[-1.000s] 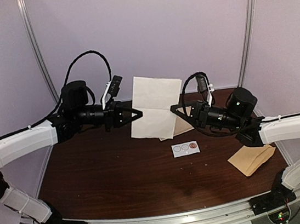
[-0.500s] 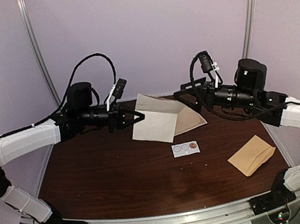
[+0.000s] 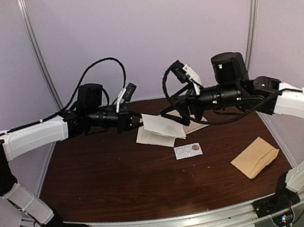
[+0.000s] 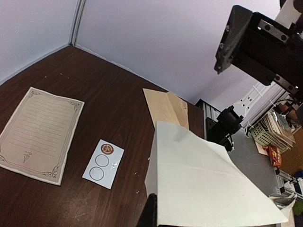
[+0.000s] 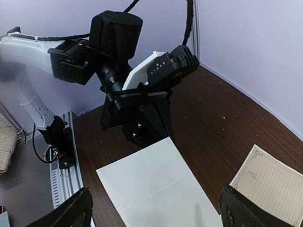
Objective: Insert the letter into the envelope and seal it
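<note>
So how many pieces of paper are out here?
4. A white sheet in the left gripper, a lined tan sheet flat near the back, a sticker card mid-table, and the tan envelope at the near right. More could lie under the white sheet.

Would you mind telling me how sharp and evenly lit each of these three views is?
Top external: soft even light, wide-angle bending of the frame poles. Left wrist: white sheet looms near, yet fairly sharp. Right wrist: own fingertips dark and blurred at the bottom corners.
</note>
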Controlling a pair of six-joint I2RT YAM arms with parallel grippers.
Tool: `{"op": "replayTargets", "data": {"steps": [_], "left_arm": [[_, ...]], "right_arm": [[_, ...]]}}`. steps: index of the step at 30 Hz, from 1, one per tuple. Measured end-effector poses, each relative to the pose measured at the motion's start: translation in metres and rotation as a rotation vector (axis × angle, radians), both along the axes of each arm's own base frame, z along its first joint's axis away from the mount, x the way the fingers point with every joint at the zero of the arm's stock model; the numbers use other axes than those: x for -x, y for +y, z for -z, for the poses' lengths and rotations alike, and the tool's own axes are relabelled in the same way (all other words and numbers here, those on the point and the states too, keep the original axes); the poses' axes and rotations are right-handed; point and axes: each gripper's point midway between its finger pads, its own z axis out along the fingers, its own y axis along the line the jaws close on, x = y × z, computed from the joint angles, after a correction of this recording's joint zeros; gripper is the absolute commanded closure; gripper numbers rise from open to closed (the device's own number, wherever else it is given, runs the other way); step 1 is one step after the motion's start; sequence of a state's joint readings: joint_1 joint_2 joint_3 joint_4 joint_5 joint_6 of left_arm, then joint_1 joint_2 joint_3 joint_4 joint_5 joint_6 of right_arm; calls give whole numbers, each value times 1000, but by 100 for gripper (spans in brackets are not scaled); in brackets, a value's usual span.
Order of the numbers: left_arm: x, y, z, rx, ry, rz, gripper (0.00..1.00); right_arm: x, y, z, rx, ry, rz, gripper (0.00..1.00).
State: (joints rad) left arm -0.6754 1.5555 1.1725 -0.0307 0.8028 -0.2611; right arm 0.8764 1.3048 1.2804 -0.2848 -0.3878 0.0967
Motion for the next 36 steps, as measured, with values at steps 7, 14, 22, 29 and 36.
{"op": "replayTargets", "data": {"steps": [7,14,22,29,36], "left_arm": [[-4,1,18,-47,59,-29,100],[-6,0,18,-53,74,-40,100],[-7,0,18,-54,64,-40,100],[-4,2,8,-49,-41,-11,100],[24,-1,-17,0,-155,91,100]], "right_arm": [[10,26,32,161,-56,14,7],[16,36,52,262,-125,48,9],[20,45,59,285,-147,63,6],[12,19,21,55,-68,23,2],[9,4,3,-66,22,-84,8]]}}
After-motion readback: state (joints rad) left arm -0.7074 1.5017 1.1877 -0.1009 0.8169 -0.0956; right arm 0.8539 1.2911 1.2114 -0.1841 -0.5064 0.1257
